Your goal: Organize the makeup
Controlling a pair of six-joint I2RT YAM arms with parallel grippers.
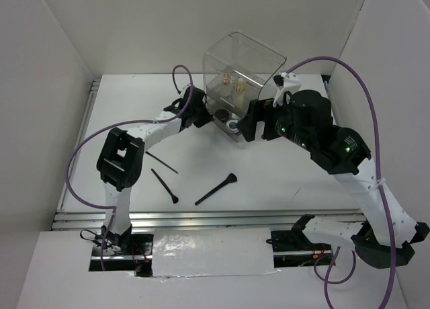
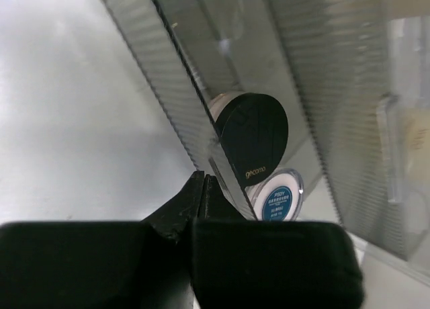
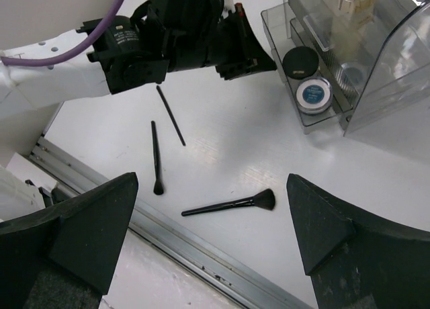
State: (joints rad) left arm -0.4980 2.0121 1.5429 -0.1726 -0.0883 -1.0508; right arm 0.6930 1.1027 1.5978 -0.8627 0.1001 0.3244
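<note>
Makeup layout: three thin black brushes (image 3: 225, 205) lie on the white table (image 1: 282, 174), apart from the clear acrylic box (image 1: 252, 57). Its open drawer (image 3: 274, 43) holds a round dark-lidded jar (image 3: 300, 62) and a round blue-labelled jar (image 3: 314, 94). Left end effector (image 2: 201, 185), clenched, touches the drawer wall; right end effector (image 3: 211, 188) is spread wide, released.

Tight at the drawer (image 3: 272, 37), roomy in front.
Flanked by left gripper (image 1: 213, 118) and right gripper (image 1: 247, 126); three brushes (image 1: 216, 189) strewn mid-table.

Three brushes (image 1: 216, 189) near box (image 1: 259, 54), apparently open
</note>
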